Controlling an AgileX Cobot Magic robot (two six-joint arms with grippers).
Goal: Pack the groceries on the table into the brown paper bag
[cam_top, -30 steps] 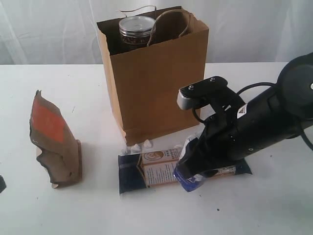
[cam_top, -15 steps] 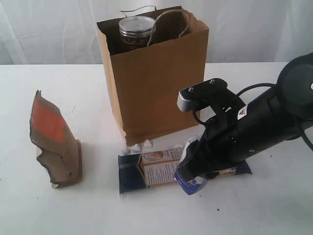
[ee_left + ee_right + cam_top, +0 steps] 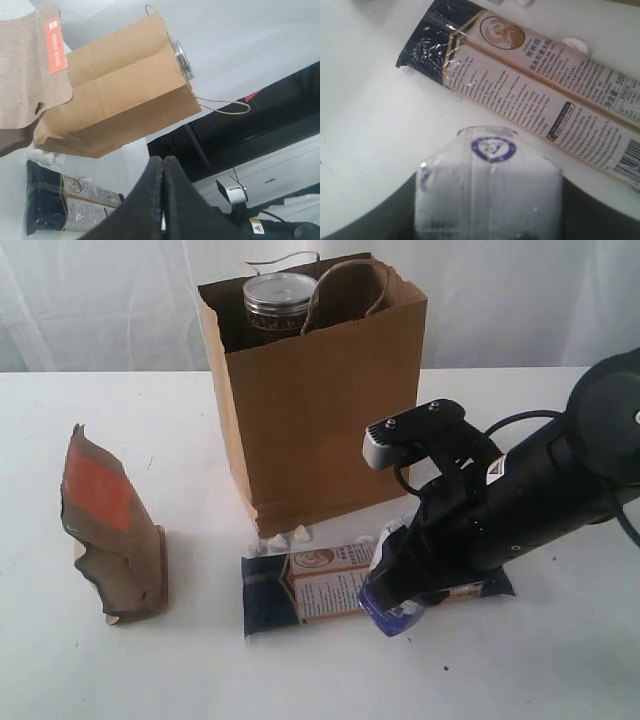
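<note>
The brown paper bag (image 3: 320, 410) stands upright at the back of the table (image 3: 150, 670), with the clear jar (image 3: 278, 302) showing at its mouth. My right gripper (image 3: 395, 595) is shut on the small white-blue carton (image 3: 490, 182), held just above the long navy packet (image 3: 300, 585), which lies flat in front of the bag. The orange-brown pouch (image 3: 110, 530) stands at the left. In the left wrist view my left gripper (image 3: 163, 162) is shut with nothing in it, and the bag (image 3: 120, 95), packet (image 3: 70, 205) and pouch (image 3: 30, 75) lie beyond it. The can and bottle are out of view.
Small white crumbs (image 3: 285, 538) lie at the bag's foot beside the packet. A white curtain (image 3: 100, 300) hangs behind the table. The black right arm (image 3: 540, 490) stretches in from the right edge.
The right gripper with the carton has held still over the packet; only the left gripper has moved.
</note>
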